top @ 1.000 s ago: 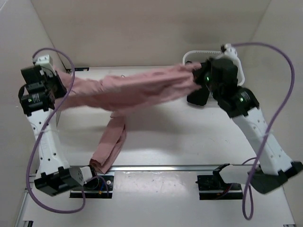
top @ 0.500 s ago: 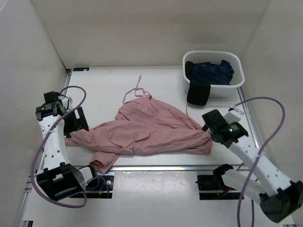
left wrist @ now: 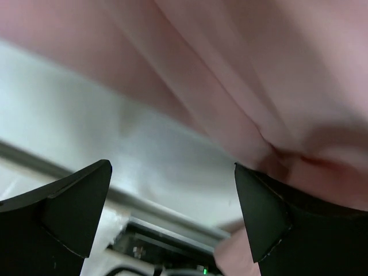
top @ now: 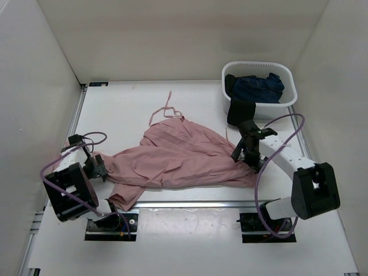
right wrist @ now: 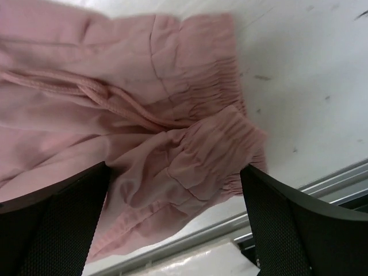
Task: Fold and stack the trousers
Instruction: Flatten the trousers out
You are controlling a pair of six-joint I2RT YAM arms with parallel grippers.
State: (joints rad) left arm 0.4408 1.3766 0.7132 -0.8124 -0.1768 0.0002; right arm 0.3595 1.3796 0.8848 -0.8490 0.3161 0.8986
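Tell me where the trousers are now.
Top view: the trousers lie crumpled on the near half of the table, between the left pincer and right pincer, in front of the white basket at back right.

- A white plastic basket (top: 273,110) sits in the upper right of the frame.
- A dark navy garment (top: 259,87) lies bunched inside it.
- A black cloth (top: 240,112) hangs over its front left corner.
- The white table (top: 121,109) lies under everything.
- A metal rail (top: 190,204) runs along the lower centre.
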